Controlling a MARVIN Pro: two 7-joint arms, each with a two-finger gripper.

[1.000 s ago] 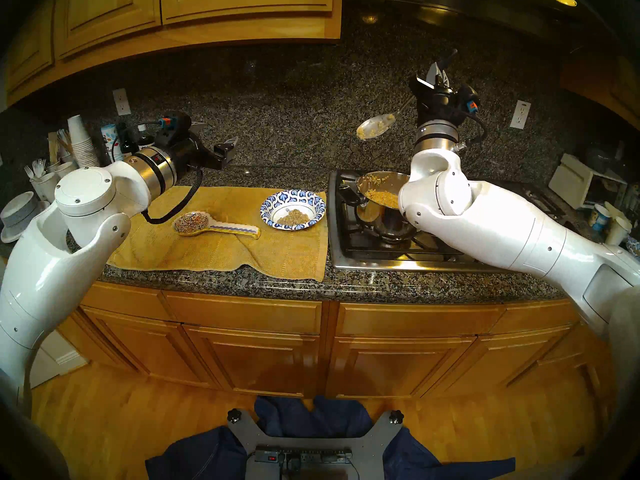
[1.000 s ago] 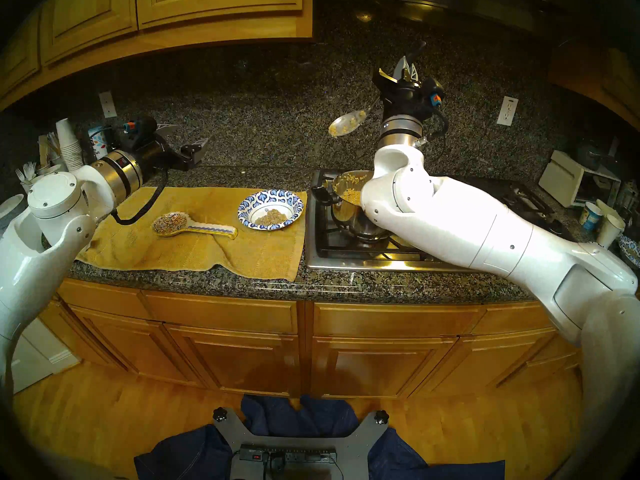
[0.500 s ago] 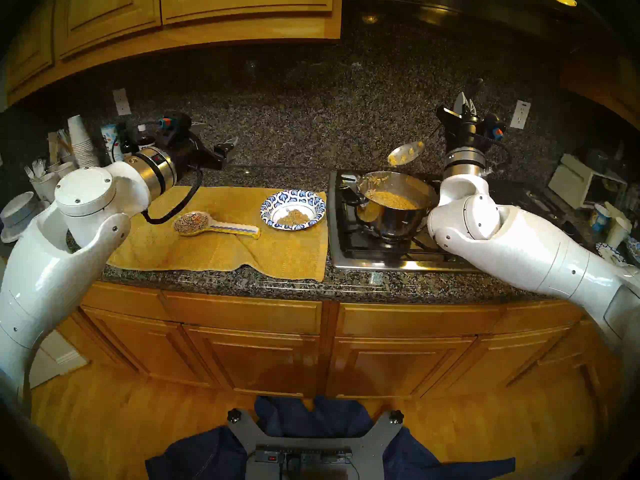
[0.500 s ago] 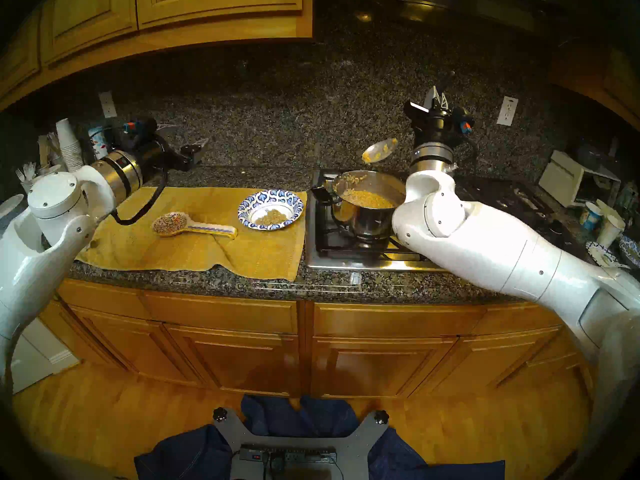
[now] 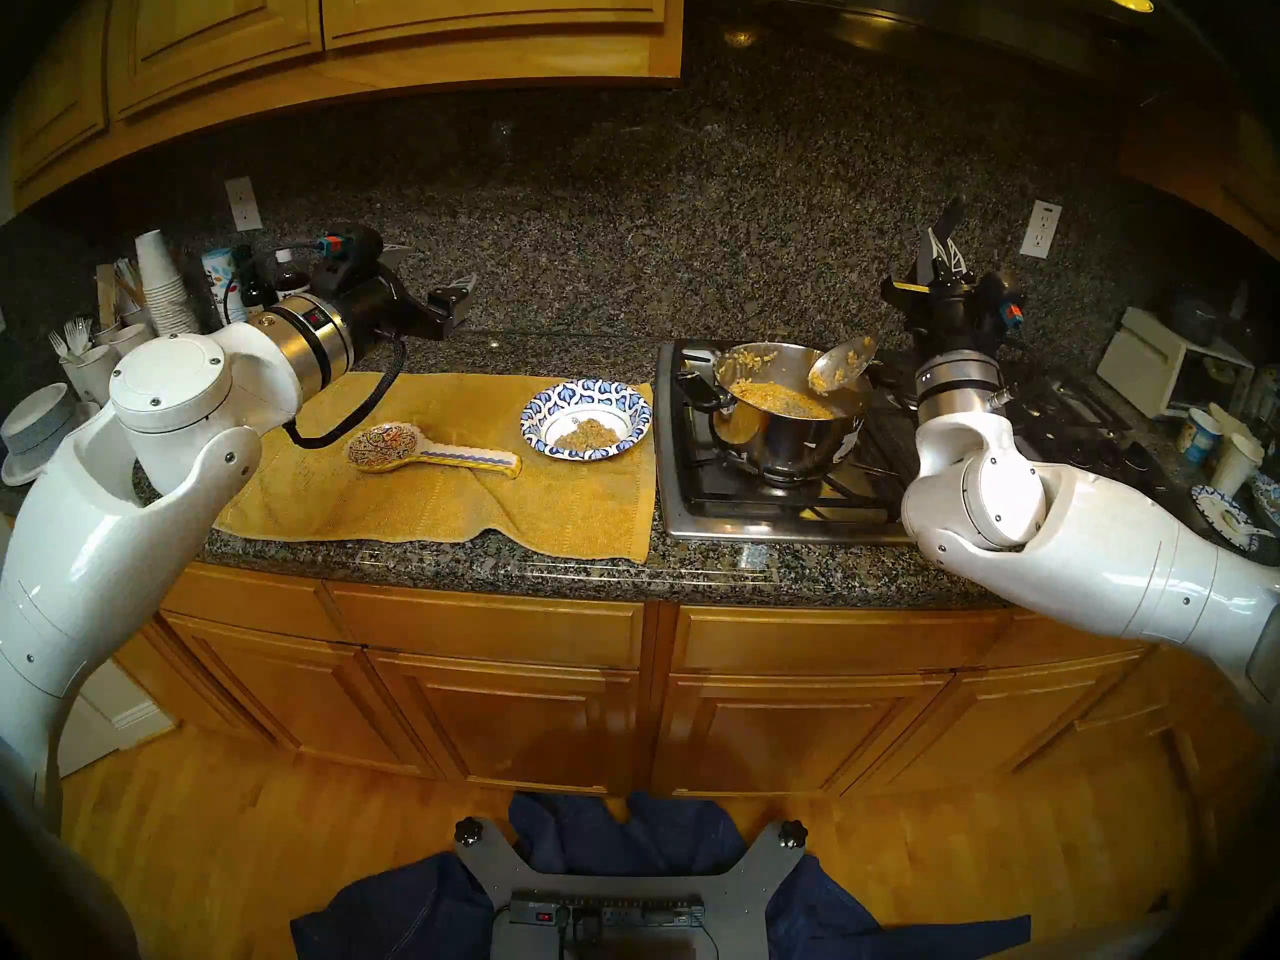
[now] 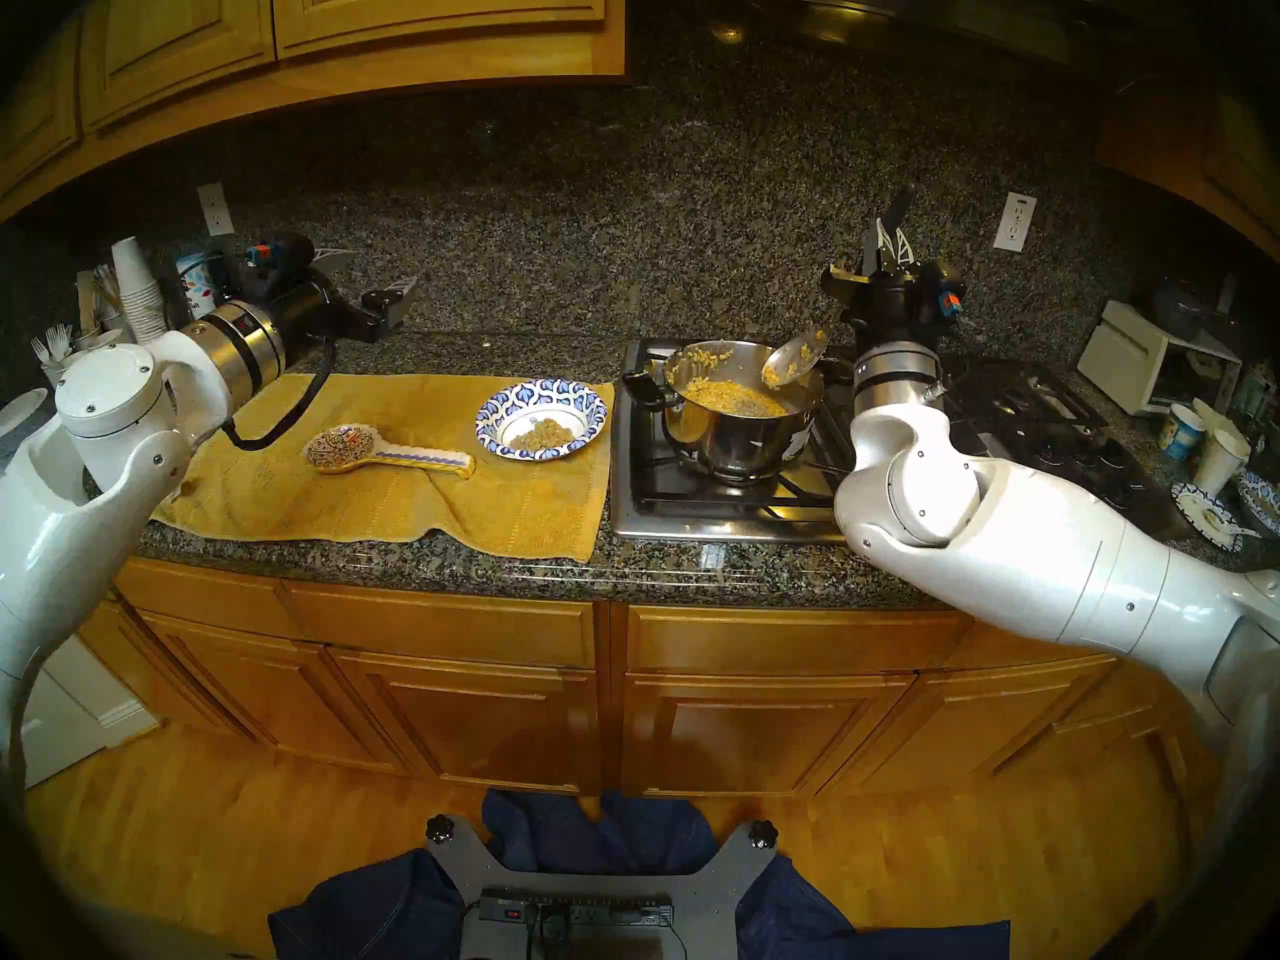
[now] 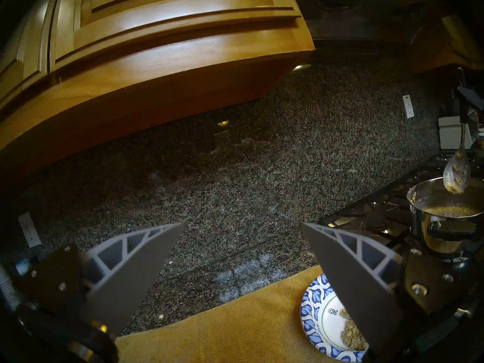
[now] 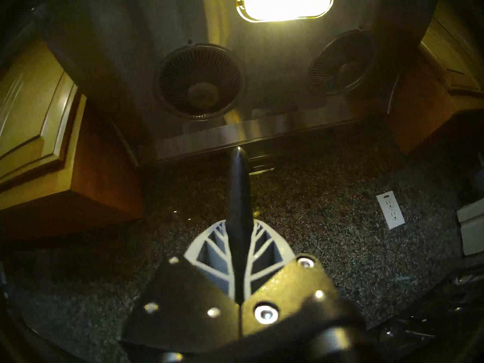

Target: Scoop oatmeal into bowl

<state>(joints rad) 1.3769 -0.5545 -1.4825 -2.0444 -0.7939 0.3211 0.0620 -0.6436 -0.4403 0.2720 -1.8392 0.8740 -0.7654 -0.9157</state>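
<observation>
My right hand point(image 5: 940, 255) is clenched on the black handle of the spoon point(image 5: 839, 364); the spoon's bowl hangs tipped over the far right of the pot point(image 5: 786, 422), a few lumps stuck to it; the pot stands on the stove point(image 5: 699, 501) with the main oatmeal point(image 5: 779, 396) inside. The bowl point(image 5: 586, 420), on the yellow towel point(image 5: 443, 494) on the table point(image 5: 692, 571), already holds a small portion. My left hand point(image 5: 433, 283) is released and idle, well apart. Judgement: the step in hand is reloading; next the spoon must dip, lift level and travel left to the bowl. The right wrist view shows only the handle between my fingers point(image 8: 264, 246); the left wrist view alone shows the spoon from the side.
</observation>
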